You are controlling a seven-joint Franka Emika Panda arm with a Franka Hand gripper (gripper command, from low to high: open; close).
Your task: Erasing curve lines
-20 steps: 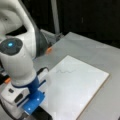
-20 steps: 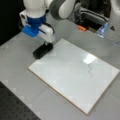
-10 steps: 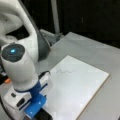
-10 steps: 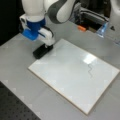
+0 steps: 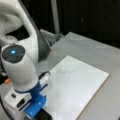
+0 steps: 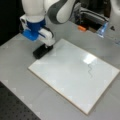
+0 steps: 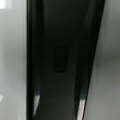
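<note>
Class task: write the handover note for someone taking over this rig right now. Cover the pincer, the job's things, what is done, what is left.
Pincer: at the board's corner at a front view's left, over a black block, likely the eraser; whether it grips it cannot be told.
White board: flat on the grey table.
Curve lines: near the board's far side from the pincer, also seen in a front view.
Done: no erasing shows.
Left: the whole squiggle.

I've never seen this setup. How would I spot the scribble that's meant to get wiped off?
Find the white board lying flat on the grey table. In a front view, the curve lines sit toward the board's right end, just below a bright glare patch, far from the gripper and its black eraser block at the opposite corner. They are the only mark there: thin, faint, grey, wavy.
</note>
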